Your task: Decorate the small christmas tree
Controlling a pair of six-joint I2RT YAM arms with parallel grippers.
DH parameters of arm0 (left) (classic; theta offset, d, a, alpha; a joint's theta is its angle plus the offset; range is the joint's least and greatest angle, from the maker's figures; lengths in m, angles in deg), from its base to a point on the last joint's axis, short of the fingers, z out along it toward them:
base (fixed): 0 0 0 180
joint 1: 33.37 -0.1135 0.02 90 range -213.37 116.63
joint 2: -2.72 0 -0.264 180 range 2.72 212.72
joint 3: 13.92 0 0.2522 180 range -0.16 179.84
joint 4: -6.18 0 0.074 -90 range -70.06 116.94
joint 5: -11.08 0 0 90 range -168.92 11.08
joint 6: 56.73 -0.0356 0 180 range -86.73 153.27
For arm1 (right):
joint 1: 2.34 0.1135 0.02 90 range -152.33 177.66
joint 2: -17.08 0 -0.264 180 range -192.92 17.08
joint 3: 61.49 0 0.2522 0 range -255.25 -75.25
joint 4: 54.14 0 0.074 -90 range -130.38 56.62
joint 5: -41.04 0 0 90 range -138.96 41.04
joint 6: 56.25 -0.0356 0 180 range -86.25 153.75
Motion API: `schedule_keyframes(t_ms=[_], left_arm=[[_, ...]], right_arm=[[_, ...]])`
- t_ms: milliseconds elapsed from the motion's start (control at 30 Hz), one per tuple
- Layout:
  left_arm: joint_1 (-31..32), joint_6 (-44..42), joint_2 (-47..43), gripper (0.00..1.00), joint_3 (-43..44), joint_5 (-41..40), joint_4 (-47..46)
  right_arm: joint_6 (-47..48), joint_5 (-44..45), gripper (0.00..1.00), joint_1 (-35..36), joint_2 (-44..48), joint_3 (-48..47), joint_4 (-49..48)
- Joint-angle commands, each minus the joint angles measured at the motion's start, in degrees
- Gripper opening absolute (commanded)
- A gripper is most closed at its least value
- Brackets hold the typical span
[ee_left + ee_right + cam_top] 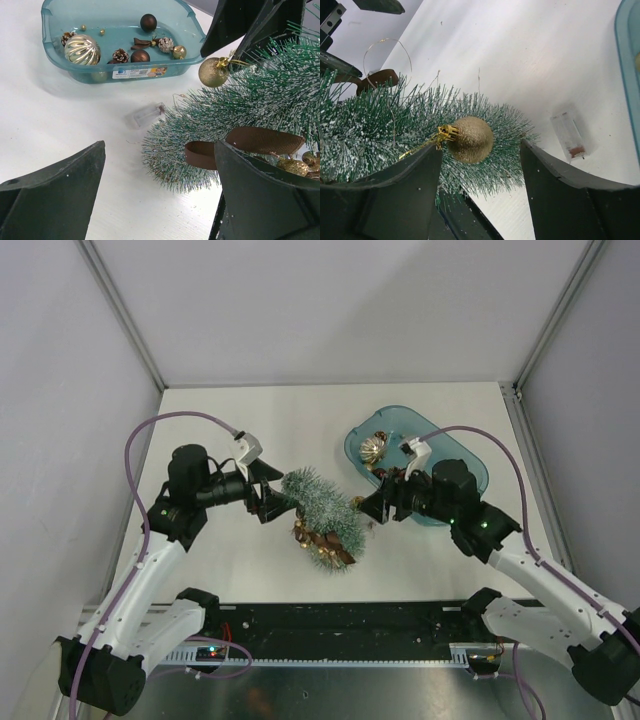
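Observation:
The small christmas tree [322, 508], frosted green bristles, lies tilted at the table's middle between both arms. A brown ribbon [250, 141] and gold beads [292, 166] sit on it. A gold glitter ball [471, 139] rests against the bristles, its gold cord running behind my right gripper's left finger. My right gripper [481, 146] is open around the ball, with the right finger clear of it. The same ball [213, 72] hangs just below that gripper in the left wrist view. My left gripper [160, 150] stands wide open beside the tree's tip [165, 165], holding nothing.
A teal plastic tray [460, 465] at the back right holds a ribbed gold bauble [82, 49], brown balls [148, 22], pine cones and small gold beads. A small clear plastic box [145, 114] lies on the white table between tray and tree. Grey walls enclose the table.

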Motion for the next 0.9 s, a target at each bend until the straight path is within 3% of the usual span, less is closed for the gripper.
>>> schedule_keyframes(t_ms=[0,233,467,633,867], left_arm=[[-0.8,0.5,-1.1,0.95,-0.3,-0.7,-2.0],[-1.4,0.5,-0.9,0.95,-0.1,-1.3,-2.0],[-1.8,0.8,-0.6,0.95,0.3,-1.2,-2.0],[-2.0,0.7,-0.5,0.95,0.7,-1.3,-2.0],[-2.7,0.1,0.0,0.96,1.4,-2.1,-1.9]], right_arm=[[0.9,-1.0,0.69,-3.1,3.5,0.1,1.1],[1.8,-7.6,0.69,-11.3,7.3,0.2,4.1],[1.2,-7.7,0.69,-12.2,7.0,0.1,3.5],[-1.4,-1.2,0.68,-15.3,1.7,-0.4,-2.9],[-0.6,19.4,0.66,-18.2,-22.5,-9.3,-6.7]])
